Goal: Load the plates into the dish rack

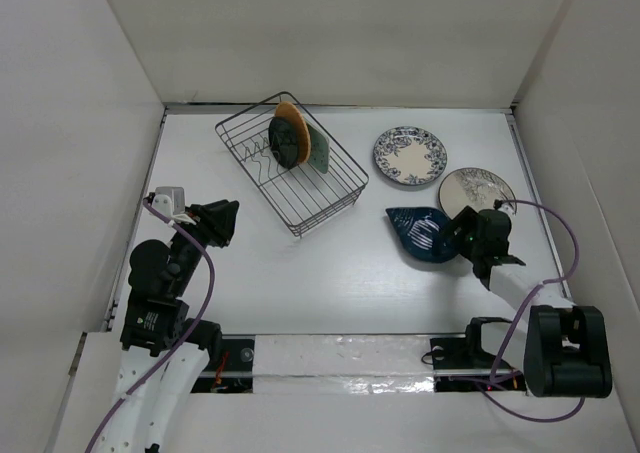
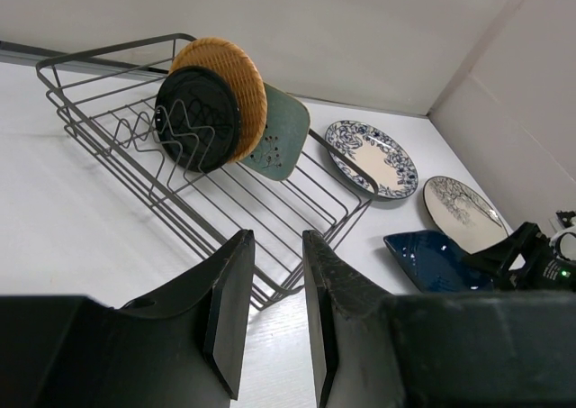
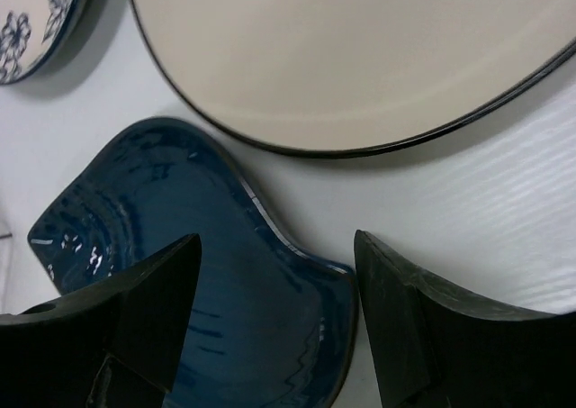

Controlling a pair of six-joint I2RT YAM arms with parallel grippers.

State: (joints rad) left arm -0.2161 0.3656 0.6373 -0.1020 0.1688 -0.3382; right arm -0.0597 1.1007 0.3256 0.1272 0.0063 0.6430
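dish rack (image 1: pixel 305 198): silver wire, set at a slant on the back-left part of the table (image 1: pixel 330 283). 3 plates stand on edge in its zigzag dividers, bunched at the far end. the tan woven disc (image 1: pixel 291 111) is rearmost & biggest. the pale green plate (image 1: pixel 320 153) leans just right of it. the small black plate (image 1: pixel 286 141) is in front, overlapping the disc.

3 more plates lie flat on the table, right of the rack. the cream plate w/ dark rim (image 1: pixel 476 188) is far right. the blue-white floral plate (image 1: pixel 410 156) is behind & left of it, close but apart. the dark blue leaf-shaped plate (image 1: pixel 420 233) is nearest the arms; the right wrist view shows a thin strip of table btwn it & the cream one.

table is white, w/ plain white walls (image 1: pixel 330 33) on 3 sides. a shiny strip (image 1: pixel 340 353) runs along the near edge btwn the arm bases. purple cables (image 1: pixel 560 233) loop off both arms.

right gripper (image 3: pixel 276 273) is low at the leaf plate's right edge, fingers spread wide. one finger is over the blue glaze, the other over bare table, w/ the rim btwn them; can't tell if they touch it. left gripper (image 2: pixel 274 313) hangs front-left of the rack, pointed at it, fingers a narrow gap apart w/ nothing btwn.
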